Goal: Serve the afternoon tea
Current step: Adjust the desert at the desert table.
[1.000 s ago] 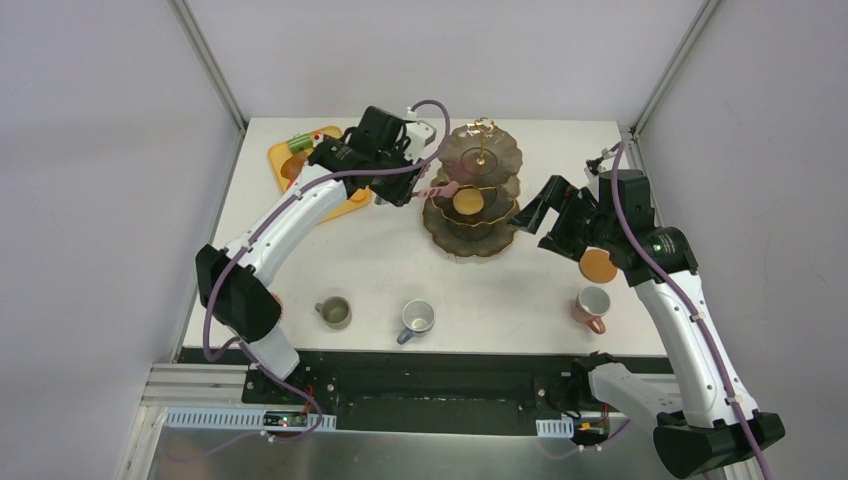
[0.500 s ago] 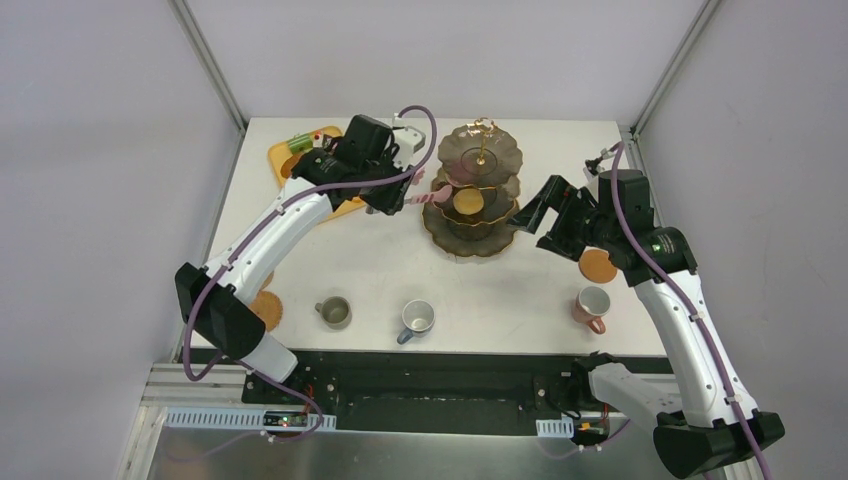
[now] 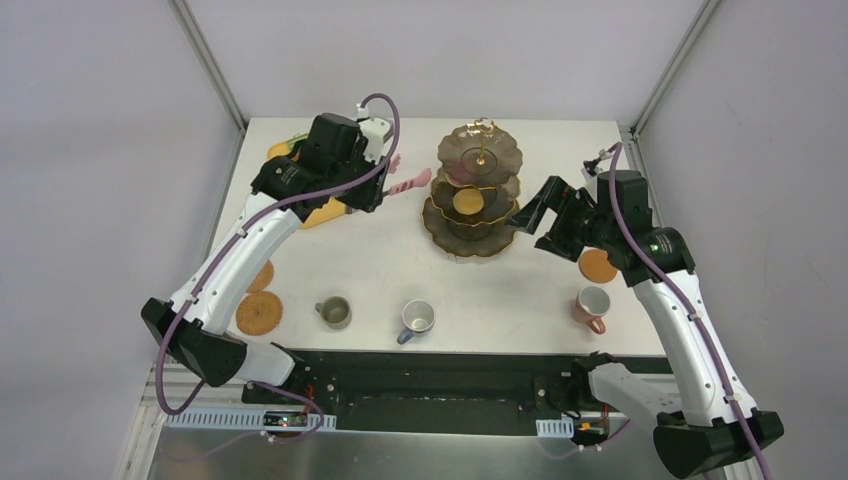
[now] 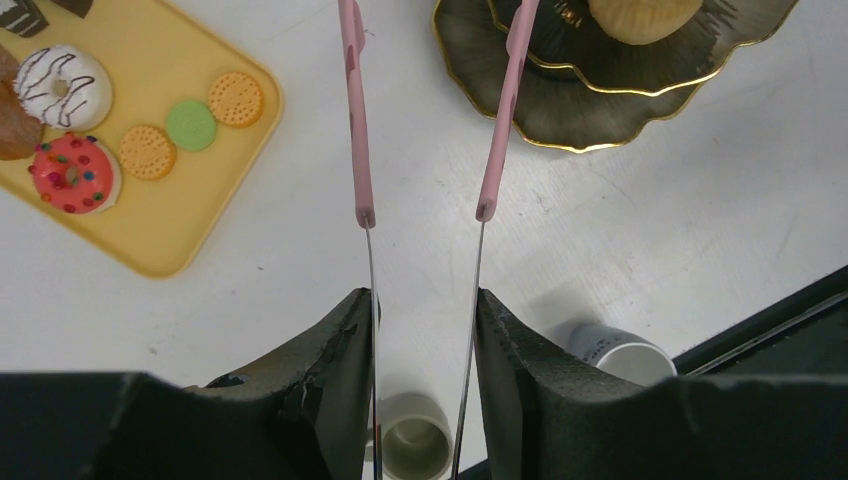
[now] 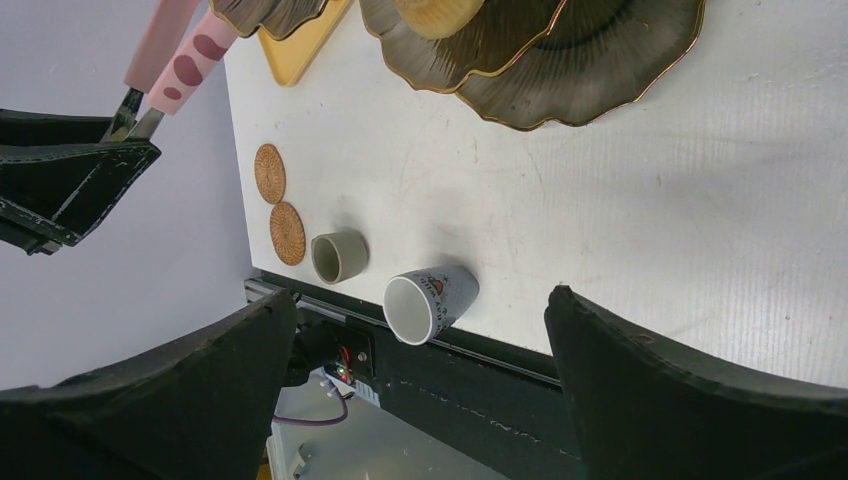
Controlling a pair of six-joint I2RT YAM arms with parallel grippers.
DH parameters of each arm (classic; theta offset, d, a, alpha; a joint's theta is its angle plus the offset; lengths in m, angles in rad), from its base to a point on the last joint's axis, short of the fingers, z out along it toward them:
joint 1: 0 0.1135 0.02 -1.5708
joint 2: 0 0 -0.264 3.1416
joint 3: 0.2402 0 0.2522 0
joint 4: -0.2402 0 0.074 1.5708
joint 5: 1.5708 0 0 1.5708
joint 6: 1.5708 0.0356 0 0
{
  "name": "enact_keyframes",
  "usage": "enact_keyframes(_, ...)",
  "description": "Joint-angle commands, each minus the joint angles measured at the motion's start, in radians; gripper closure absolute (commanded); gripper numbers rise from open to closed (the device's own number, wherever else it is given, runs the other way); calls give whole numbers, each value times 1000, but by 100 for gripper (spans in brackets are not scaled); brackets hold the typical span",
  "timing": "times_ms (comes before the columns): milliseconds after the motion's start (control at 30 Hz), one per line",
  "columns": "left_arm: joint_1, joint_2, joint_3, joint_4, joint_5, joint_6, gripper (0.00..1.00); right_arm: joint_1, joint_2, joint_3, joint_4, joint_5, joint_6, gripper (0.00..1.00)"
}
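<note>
The dark gold-rimmed three-tier stand (image 3: 478,195) stands at the back middle, with a small cake (image 3: 467,201) on a lower tier. My left gripper (image 3: 372,187) is shut on the pink-handled tongs (image 3: 410,181), between the tray and the stand; the wrist view shows the tongs (image 4: 355,150) held in my fingers (image 4: 330,370). On the tray lie a red doughnut (image 4: 72,172), a white-iced doughnut (image 4: 62,85), a green macaron (image 4: 190,124) and orange macarons (image 4: 236,98). My right gripper (image 3: 530,215) is open and empty, right of the stand.
The yellow-orange tray (image 4: 150,235) sits at the back left. Olive (image 3: 334,312), grey-blue (image 3: 416,319) and pink (image 3: 592,304) mugs stand along the front edge. One coaster (image 3: 598,265) lies behind the pink mug, and two coasters (image 3: 258,313) lie at the front left.
My left arm has pulled back to the left, away from the stand, with the tongs. The two coasters at the front left have come into sight. The right arm has not moved.
</note>
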Motion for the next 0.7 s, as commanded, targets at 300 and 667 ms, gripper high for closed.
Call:
enact_keyframes(300,-78,128,72,38,86,-95,63,3,-26,-9,35,-9,4,1)
enact_keyframes(667,-168,195,93,26,61,-99,63,4,-29,-13,38,-7,7,1)
